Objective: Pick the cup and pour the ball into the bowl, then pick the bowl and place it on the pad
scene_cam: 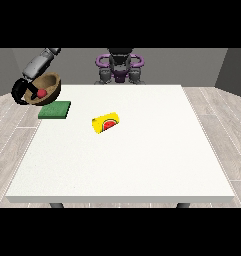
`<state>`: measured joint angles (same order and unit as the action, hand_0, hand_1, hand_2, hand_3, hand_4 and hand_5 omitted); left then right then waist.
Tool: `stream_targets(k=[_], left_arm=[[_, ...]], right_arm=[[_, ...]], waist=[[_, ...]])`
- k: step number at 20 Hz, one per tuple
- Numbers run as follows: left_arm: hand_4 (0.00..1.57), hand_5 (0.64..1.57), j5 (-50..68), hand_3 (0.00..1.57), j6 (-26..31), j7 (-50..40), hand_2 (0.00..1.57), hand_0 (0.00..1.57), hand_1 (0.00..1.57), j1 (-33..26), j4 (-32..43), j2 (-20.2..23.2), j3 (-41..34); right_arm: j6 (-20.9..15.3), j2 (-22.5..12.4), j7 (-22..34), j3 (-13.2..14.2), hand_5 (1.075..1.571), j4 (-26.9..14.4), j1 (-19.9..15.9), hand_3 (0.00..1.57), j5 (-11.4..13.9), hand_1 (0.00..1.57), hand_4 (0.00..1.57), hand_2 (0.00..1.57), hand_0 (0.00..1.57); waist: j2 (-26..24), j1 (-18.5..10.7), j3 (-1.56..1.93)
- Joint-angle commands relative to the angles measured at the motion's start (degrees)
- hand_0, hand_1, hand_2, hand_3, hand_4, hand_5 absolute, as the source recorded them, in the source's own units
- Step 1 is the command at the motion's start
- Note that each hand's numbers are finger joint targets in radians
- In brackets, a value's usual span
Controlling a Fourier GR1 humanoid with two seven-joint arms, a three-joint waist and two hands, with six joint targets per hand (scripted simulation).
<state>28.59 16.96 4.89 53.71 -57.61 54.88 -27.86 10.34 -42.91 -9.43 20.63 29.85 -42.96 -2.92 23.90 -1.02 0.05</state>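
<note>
Hand at the view's left (22, 93) curls round the rim of the brown bowl (46, 88), red ball (41, 93) inside, held tilted just behind the green pad (55, 110); yellow cup (106, 123) lies tipped right of the pad; lowering the bowl onto it likely comes next

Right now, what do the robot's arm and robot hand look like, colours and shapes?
Only one arm shows, at the view's left. Its forearm is a rounded, light grey and silver casing, with a paler section near the top. It ends in a black robot hand with thin, dark fingers. The torso behind the table is dark grey with purple rings at the shoulders. No cables or markings are visible.
</note>
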Motion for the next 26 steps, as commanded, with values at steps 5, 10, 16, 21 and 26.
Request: stream_targets(k=[5, 10, 16, 21, 26], left_arm=[[0.0, 1.531, -0.4, 0.0, 1.5, 1.9, 0.0, 0.0, 0.0, 0.5, 4.3, 2.2, -0.6], [0.0, 1.525, 1.4, 0.0, 3.7, 2.5, 0.0, 0.0, 0.0, -2.5, 3.5, 2.7, -2.2], [0.0, 1.518, 1.4, 0.0, 0.9, 0.5, 0.0, 0.0, 0.0, -2.1, -0.7, 2.3, -1.4], [0.0, 1.519, 2.4, 0.0, 0.2, 1.9, 0.0, 0.0, 0.0, -4.1, -2.6, 2.2, -3.0], [0.0, 1.515, 3.9, 0.0, 0.7, -0.8, 0.0, 0.0, 0.0, -3.2, -2.1, 3.9, -3.1]], right_arm=[[-1.8, 2.9, 0.7, -2.7, 1.57, 1.2, -0.9, 1.16, 2.3, 1.57, 1.2, 1.57, 1.57], [0.1, 3.4, -2.1, 0.7, 1.568, -2.6, 2.2, 1.13, -0.8, 1.57, 1.12, 1.57, 1.57], [-5.2, -2.2, 2.0, 5.2, 1.567, -6.8, 0.0, 1.28, -2.8, 1.53, 0.0, 1.52, 1.53], [-2.7, -2.7, 0.8, 6.9, 1.539, -8.7, -0.2, 1.04, -4.8, 0.73, 0.0, 0.65, 0.73], [-2.6, -3.7, 3.2, 6.4, 1.513, -8.6, -2.7, 0.69, -4.5, 0.48, 0.0, 0.54, 0.48]], waist=[[0.1, 0.7, -0.03], [0.1, -0.3, -0.01], [1.8, -0.3, 0.06], [3.0, -0.7, 0.05], [1.7, -0.6, 0.03]])
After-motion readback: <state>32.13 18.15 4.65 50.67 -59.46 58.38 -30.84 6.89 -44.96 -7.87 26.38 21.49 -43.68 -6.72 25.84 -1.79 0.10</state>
